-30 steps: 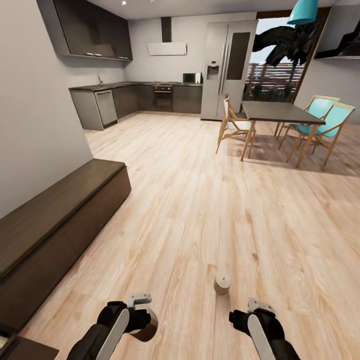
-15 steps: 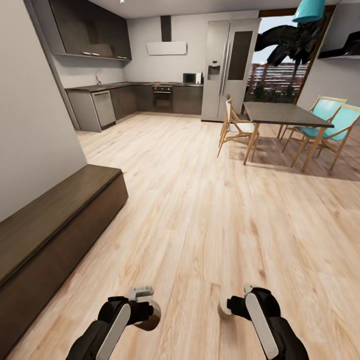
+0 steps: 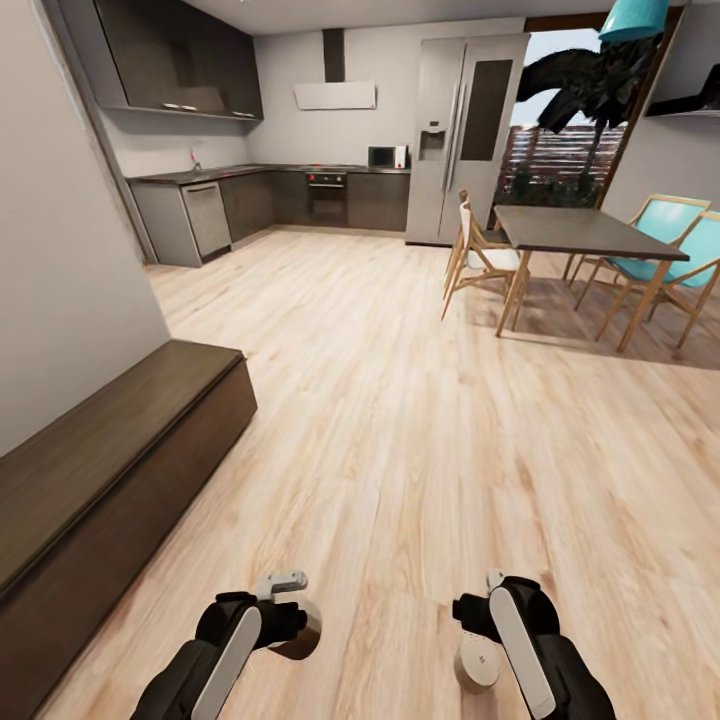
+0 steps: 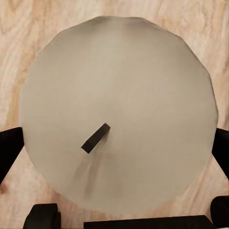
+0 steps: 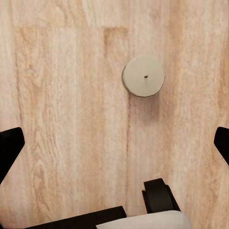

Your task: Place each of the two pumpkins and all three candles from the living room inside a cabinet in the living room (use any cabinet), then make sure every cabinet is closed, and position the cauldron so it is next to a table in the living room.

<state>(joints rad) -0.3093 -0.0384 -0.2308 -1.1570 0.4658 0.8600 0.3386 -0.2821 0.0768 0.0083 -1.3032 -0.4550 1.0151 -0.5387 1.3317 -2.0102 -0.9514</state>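
Candles are the business here: a stubby beige-tan wax cylinder with a small dark wick (image 4: pixel 117 119) sits clamped between the dark fingers of the left end effector (image 3: pixel 290 625), filling the left wrist view with its flat top; the head view shows only its edge past the end effector. To the left, along the wall, runs the long low dark brown wood-grain cabinet (image 3: pixel 110 470), its fronts shut as far as can be seen, its near end cut off by the picture's edge.

A second beige-tan candle (image 5: pixel 143 76) stands upright on the pale wood-plank floor (image 3: pixel 400 420), just beside the right end effector (image 3: pixel 480 620) in the head view and partly covered by that arm. In the right wrist view the right end effector's dark fingers stand wide apart with nothing between them, the candle lying ahead of them.

My judgement: the step in hand is collecting this floor candle, and the next move calls for lowering the right end effector over it and closing.
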